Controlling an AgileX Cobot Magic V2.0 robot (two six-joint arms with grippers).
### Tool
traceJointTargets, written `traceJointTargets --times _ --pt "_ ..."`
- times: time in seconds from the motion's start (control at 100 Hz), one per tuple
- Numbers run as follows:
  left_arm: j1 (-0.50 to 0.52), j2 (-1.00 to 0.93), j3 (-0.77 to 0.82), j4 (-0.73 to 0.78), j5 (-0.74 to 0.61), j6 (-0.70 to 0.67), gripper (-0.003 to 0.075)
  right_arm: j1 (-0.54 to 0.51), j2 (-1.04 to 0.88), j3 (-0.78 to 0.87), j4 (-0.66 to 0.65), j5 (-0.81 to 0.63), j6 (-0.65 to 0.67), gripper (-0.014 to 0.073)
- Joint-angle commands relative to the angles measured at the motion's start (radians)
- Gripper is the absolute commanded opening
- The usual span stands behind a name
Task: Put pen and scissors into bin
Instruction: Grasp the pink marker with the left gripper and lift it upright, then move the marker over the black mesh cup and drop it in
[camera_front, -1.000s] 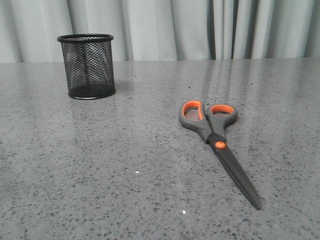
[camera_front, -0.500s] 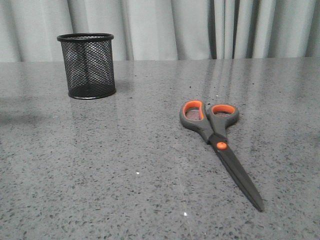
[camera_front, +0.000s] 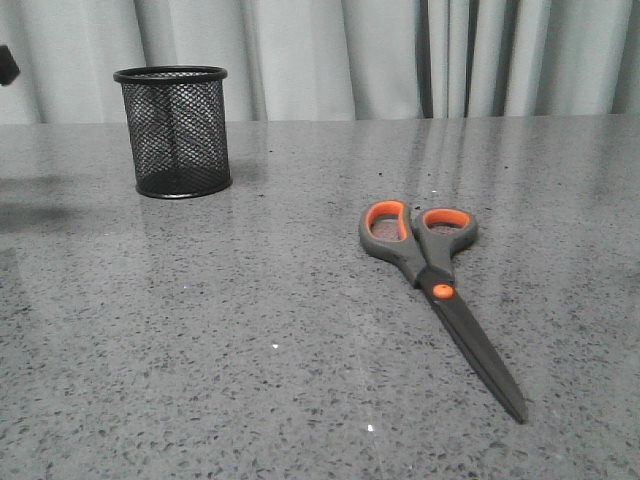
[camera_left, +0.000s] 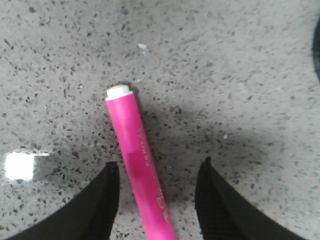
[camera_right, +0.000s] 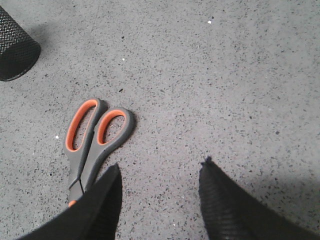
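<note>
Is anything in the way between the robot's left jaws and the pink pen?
Nothing visible is. In the left wrist view the pen lies on the bare speckled table, right between the open jaws of the left gripper, with only empty space on each side of it.

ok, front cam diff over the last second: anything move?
A dark object, presumably part of the left arm, has come in at the far left edge, and a shadow has spread on the table below it. Nothing gripped or released. The bin and the scissors stayed put, apart from a tiny shift of the whole view.
</note>
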Motion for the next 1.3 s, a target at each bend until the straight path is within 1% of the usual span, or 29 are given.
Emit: traceJointTargets --times 0.0,0.15,0.22,0.27,0.39,0.46,0.57,0.67,0.72,0.82,0.91,0.96,0.99,1.03,1.08,1.1,1.13,1.17,1.18,1.19,1.23,1.26,1.29 --pt "-0.006 -0.015 -0.031 -0.004 -0.019 -0.015 0.0314 0.001 0.001 -0.035 -0.017 -0.055 -0.011 0.0322" --pt "-0.006 0.003 -0.031 0.008 -0.019 -0.015 0.0314 0.001 0.001 -0.035 -0.017 -0.05 -0.011 0.0322" --pt "-0.006 0.01 -0.031 0.021 -0.017 -0.015 0.0302 0.001 0.001 -0.035 -0.017 -0.046 -0.011 0.0322" --pt "-0.006 0.02 -0.031 0.024 -0.01 -0.015 0.0274 0.001 0.001 -0.035 -0.017 -0.043 -0.011 0.0321" --pt "-0.006 0.051 -0.031 0.022 0.02 -0.015 0.0146 0.001 0.001 -0.035 -0.017 -0.032 -0.011 0.0318" --pt "-0.006 0.066 -0.031 0.022 0.029 -0.015 0.0093 0.001 0.001 -0.035 -0.017 -0.027 -0.011 0.0318" --pt "-0.006 0.078 -0.031 0.022 0.034 -0.002 0.0051 0.001 0.001 -0.035 -0.017 -0.023 -0.011 0.0318" --pt "-0.006 0.082 -0.031 0.013 0.029 0.051 -0.0001 0.001 0.001 -0.035 -0.017 -0.023 -0.011 0.0318" --pt "-0.006 0.074 -0.031 -0.009 0.005 0.077 -0.002 0.001 0.001 -0.035 -0.017 -0.023 -0.011 0.0318" --pt "-0.006 0.027 -0.031 -0.093 -0.091 0.146 -0.0019 0.001 0.001 -0.035 -0.017 -0.023 -0.011 0.0318" --pt "-0.006 -0.05 -0.031 -0.231 -0.218 0.254 -0.0019 0.001 0.001 -0.035 -0.017 -0.023 -0.011 0.0318" --pt "-0.006 -0.094 -0.031 -0.346 -0.29 0.345 -0.0019 0.001 0.001 -0.035 -0.017 -0.023 -0.011 0.0318" --pt "-0.008 -0.119 -0.031 -0.449 -0.343 0.409 -0.0019 0.001 0.001 -0.035 -0.017 -0.029 -0.011 0.0318" --pt "-0.012 -0.152 -0.031 -0.563 -0.394 0.52 -0.0019 0.001 0.001 -0.035 -0.017 -0.034 -0.011 0.0318" --pt "-0.023 -0.182 -0.031 -0.76 -0.459 0.667 -0.0019 0.001 0.001 -0.035 -0.017 -0.048 -0.011 0.0318" --pt "-0.029 -0.192 -0.031 -0.811 -0.483 0.735 -0.0019 0.001 0.001 -0.035 -0.017 -0.052 -0.011 0.0318" --pt "-0.041 -0.202 -0.031 -0.939 -0.512 0.827 -0.0019 0.001 0.001 -0.035 -0.017 -0.064 -0.011 0.0318" --pt "-0.053 -0.21 -0.031 -1.066 -0.527 0.964 -0.0019 0.001 0.001 -0.035 -0.017 -0.075 -0.011 0.0318" --pt "-0.057 -0.21 -0.031 -1.14 -0.529 1.01 -0.0019 0.001 0.001 -0.035 -0.017 -0.082 -0.011 0.0318" --pt "-0.06 -0.21 -0.031 -1.14 -0.529 1.034 -0.0019 0.001 0.001 -0.035 -0.017 -0.084 -0.011 0.0318" --pt "-0.077 -0.21 -0.031 -1.296 -0.522 1.168 -0.0019 0.001 0.001 -0.035 -0.017 -0.097 -0.011 0.0318" --pt "-0.087 -0.208 -0.031 -1.367 -0.518 1.261 -0.0019 0.001 0.001 -0.035 -0.017 -0.102 -0.011 0.0318" --pt "-0.099 -0.203 -0.031 -1.426 -0.518 1.326 -0.0019 0.001 0.001 -0.035 -0.017 -0.107 -0.011 0.0318"
